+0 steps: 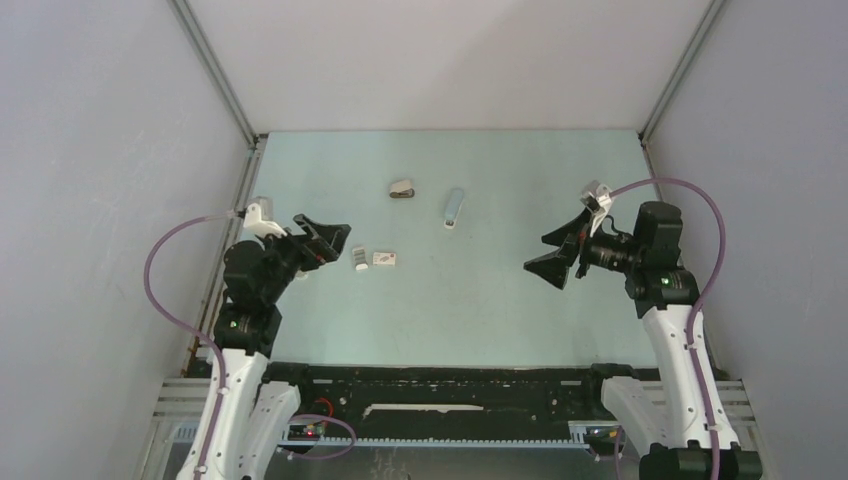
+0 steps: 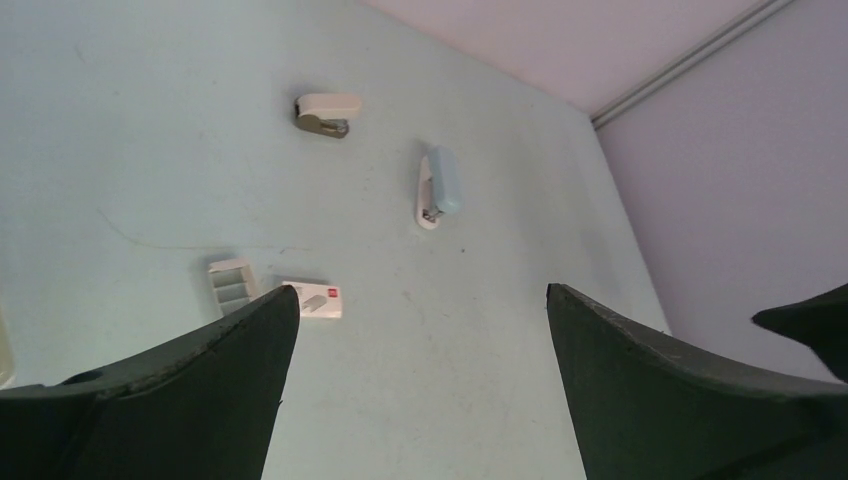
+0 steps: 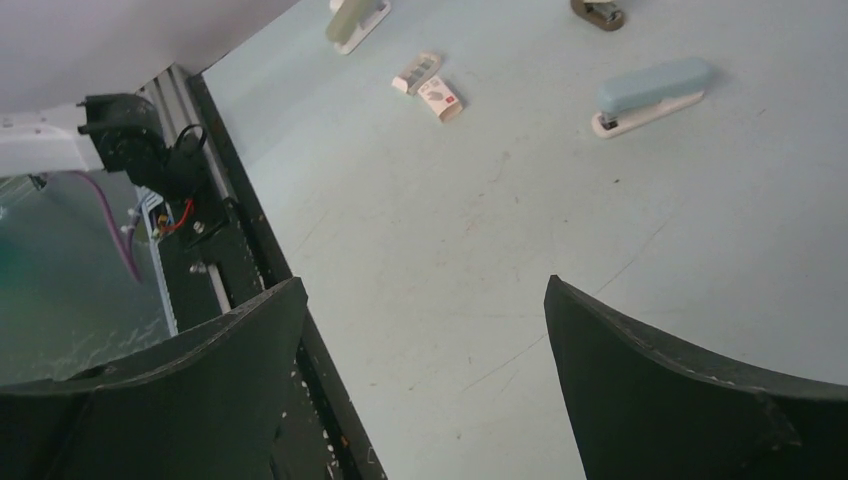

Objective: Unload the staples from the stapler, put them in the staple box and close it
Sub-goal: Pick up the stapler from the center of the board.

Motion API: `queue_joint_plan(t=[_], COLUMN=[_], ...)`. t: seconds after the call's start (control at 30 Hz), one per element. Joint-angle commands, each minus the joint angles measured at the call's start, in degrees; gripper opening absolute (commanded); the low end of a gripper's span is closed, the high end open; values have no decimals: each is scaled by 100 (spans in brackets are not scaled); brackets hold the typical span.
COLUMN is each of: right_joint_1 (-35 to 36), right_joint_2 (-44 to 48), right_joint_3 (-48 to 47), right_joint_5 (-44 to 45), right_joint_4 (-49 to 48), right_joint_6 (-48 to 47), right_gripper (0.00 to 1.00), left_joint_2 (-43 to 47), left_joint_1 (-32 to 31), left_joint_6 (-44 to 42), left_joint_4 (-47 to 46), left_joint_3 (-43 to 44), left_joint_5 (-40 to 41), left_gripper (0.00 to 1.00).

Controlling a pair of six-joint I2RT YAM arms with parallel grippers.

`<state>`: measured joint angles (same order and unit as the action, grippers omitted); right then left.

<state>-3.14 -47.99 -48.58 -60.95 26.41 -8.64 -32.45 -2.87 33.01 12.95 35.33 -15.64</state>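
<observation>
The slim pale-blue plastic stapler (image 1: 454,209) is laid at upper centre of the surface (image 1: 450,310), its long axis nearly vertical in frame and its whitish end lowest. Left fingers (image 2: 200,390) and right fingers (image 3: 680,390) are spread, empty.

white box (image 2: 320,301) part-hidden behind left gripper (image 2: 420,300), squat dark item (image 3: 598,12) cut by top edge of right wrist view

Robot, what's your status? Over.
Both open, empty: left claw, right claw. Pale-blue stapler lies untouched mid-table, staples unseen. Nothing between claws and stapler.
</observation>
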Motion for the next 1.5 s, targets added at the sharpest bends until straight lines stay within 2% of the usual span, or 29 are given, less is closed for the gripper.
queue_joint_plan(t=[0.0,0.17,0.3,0.53,0.63,0.77,0.87,0.97,1.13,1.47], right_joint_1=[79,126,163,295,463,491,493,493,505,507], right_joint_2=[-73,-52,72,80,62,57,78,64,20,-26], right_joint_3=[-108,-108,-91,-91,-89,-78,-56,-55,-17,8], right_joint_5=[-348,-315,-269,-142,-101,11,64,78,91,107], right_joint_4=[515,742,747,745,767,769,734,737,689,665], right_joint_6=[-878,-1093,-1099,-1100,-1142,-1162,-1153,-1155,-1141,-1154], right_gripper=[100,100,100,100,100,100,100,100,100,100], left_joint_2=[-139,-621,-991,-1336,-1533,-1793,-1839,-1829,-1459,-1336], left_joint_1=[26,26,24,30,25,29,33,33,33,-103], left_joint_6=[628,664,753,775,414,-411,-538,-236,479,747], left_joint_4=[-811,-840,-847,-924,-623,271,310,-20,-1026,-1229], left_joint_3=[-223,-185,-223,-308,-15,760,906,669,-202,-842], left_joint_5=[-459,-278,-207,123,405,1025,958,664,369,487], left_gripper=[100,100,96,95,95,95,96,94,93,93])
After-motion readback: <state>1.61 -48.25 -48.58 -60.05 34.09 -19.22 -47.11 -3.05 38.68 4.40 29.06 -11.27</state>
